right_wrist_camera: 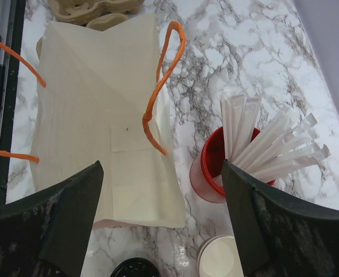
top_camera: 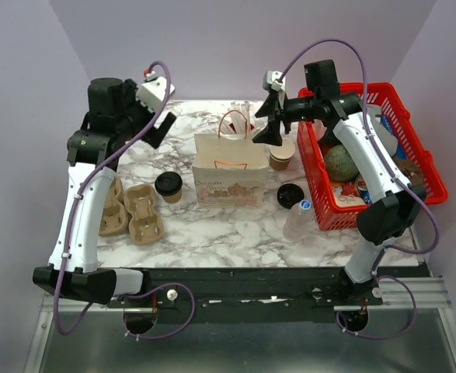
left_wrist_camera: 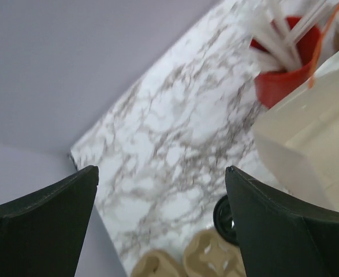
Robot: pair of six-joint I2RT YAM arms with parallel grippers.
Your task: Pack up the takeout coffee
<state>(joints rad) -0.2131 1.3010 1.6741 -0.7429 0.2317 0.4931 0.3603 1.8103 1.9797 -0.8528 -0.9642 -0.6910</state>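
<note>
Tan kraft-paper cup (top_camera: 168, 186), round black lid, stands free, below and nearward of left pincer (left_wrist_camera: 161, 171). Left pincer and right pincer (right_wrist_camera: 161, 167) gape empty. Likely grasp step: lower left pincer astride cup, close.

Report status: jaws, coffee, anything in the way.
Left jaws open, empty. Right jaws open, empty, above paper bag mouth, possibly in the drop path. Takeout coffee upright, lidded, left of bag, unpacked.
</note>
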